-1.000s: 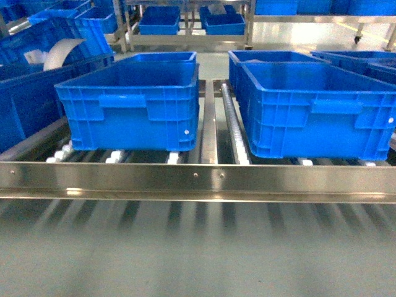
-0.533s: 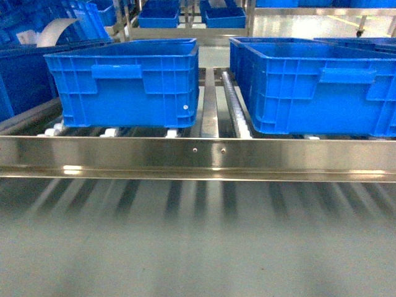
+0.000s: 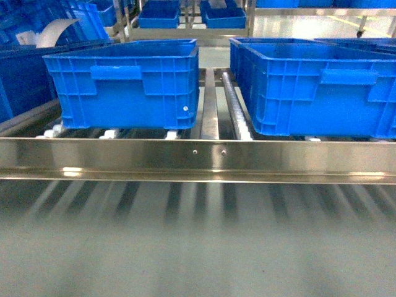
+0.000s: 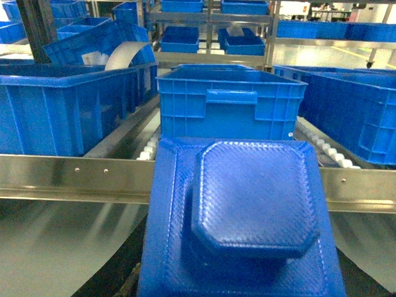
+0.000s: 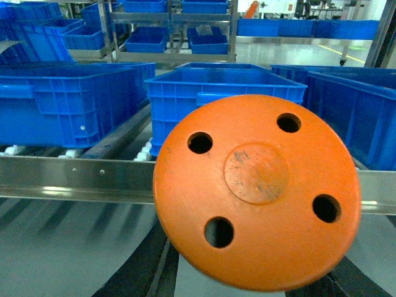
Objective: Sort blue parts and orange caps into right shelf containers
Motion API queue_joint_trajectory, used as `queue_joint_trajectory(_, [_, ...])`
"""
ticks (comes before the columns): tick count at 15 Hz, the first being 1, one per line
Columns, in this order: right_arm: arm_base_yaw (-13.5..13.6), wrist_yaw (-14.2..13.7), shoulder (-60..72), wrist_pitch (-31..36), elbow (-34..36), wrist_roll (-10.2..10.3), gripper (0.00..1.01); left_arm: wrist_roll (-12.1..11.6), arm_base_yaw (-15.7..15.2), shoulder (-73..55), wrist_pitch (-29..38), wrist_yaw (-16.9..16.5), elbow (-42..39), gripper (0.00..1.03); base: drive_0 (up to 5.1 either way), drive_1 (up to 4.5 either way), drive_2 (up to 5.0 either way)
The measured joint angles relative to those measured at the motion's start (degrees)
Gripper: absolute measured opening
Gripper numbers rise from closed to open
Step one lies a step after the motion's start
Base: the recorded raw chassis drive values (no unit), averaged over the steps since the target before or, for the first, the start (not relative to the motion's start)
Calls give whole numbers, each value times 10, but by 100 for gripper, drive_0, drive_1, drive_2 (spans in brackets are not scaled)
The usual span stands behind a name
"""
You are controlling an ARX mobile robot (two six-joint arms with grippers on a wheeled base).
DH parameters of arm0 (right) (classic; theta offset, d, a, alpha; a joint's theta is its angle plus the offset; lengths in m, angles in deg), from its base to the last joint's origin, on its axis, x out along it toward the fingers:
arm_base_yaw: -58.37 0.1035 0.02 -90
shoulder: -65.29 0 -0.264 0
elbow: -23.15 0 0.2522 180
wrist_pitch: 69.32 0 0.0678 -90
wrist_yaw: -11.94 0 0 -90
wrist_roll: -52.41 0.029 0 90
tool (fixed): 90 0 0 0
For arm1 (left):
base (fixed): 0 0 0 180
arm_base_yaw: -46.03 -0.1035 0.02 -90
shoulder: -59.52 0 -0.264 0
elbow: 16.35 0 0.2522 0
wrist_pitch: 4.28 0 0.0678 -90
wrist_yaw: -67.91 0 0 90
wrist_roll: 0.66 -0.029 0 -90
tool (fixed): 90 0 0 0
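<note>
A blue part [image 4: 247,210], a textured square plate with a raised octagonal boss, fills the lower left wrist view. My left gripper [image 4: 238,292] is shut on it, with only a dark finger [image 4: 133,281] showing beneath. An orange cap [image 5: 257,189], its round face pierced by several holes, fills the right wrist view, and my right gripper [image 5: 253,288] is shut on it. Dark fingers [image 5: 139,266] flank it below. Two right shelf containers, a left crate [image 3: 124,93] and a right crate [image 3: 315,93], stand on the rollers ahead. Neither gripper appears in the head view.
A steel front rail [image 3: 198,158] crosses the shelf below the crates, with roller tracks [image 3: 232,108] between them. More blue crates [image 3: 18,74] stand at the left, one holding a white curved sheet [image 3: 52,31]. Further shelves with crates [image 3: 161,12] stand behind.
Over the last second the head view sank, so the crates show more side-on and the rail sits higher. In the last half second almost nothing moved.
</note>
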Motion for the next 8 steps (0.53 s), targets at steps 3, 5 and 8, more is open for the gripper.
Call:
queue_joint_trajectory(3, [0, 0, 0, 0, 0, 0, 41, 0, 0, 0, 0, 0, 0, 43, -3, 415, -422])
queue_joint_trajectory(5, [0, 0, 0, 0, 0, 0, 41, 0, 0, 0, -1, 0, 0, 43, -2, 418, -422])
queue_joint_trajectory(8, [0, 0, 0, 1, 0, 0, 41, 0, 0, 0, 0, 0, 0, 43, -2, 418, -422])
